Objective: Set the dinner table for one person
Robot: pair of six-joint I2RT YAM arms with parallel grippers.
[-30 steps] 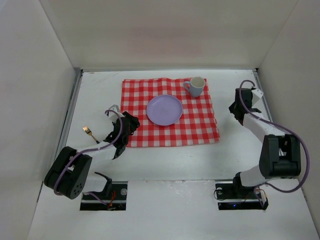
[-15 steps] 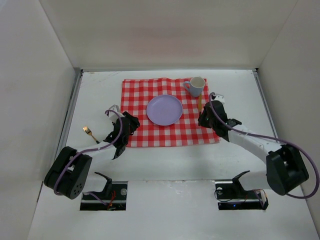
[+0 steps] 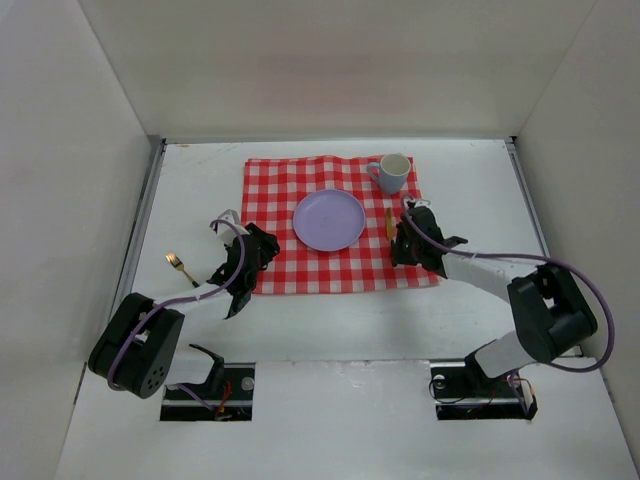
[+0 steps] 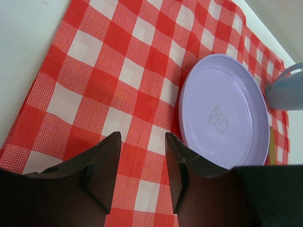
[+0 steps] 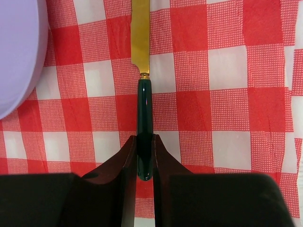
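Observation:
On the white dinner table lies a red-and-white checked cloth with a purple plate at its middle and a pale cup at its far right corner. My right gripper is shut on the dark green handle of a gold-bladed knife. The knife is low over the cloth just right of the plate, blade pointing away. Whether it touches the cloth I cannot tell. My left gripper hangs open and empty over the cloth's left part, near the plate.
A small gold fork lies on the bare tabletop left of the cloth, beside my left arm. White wall panels close the table on the left, far and right sides. The cup shows at the right edge of the left wrist view.
My right arm has swung in from the table's right side to the cloth, bringing the knife down beside the plate. The left arm has stayed still.

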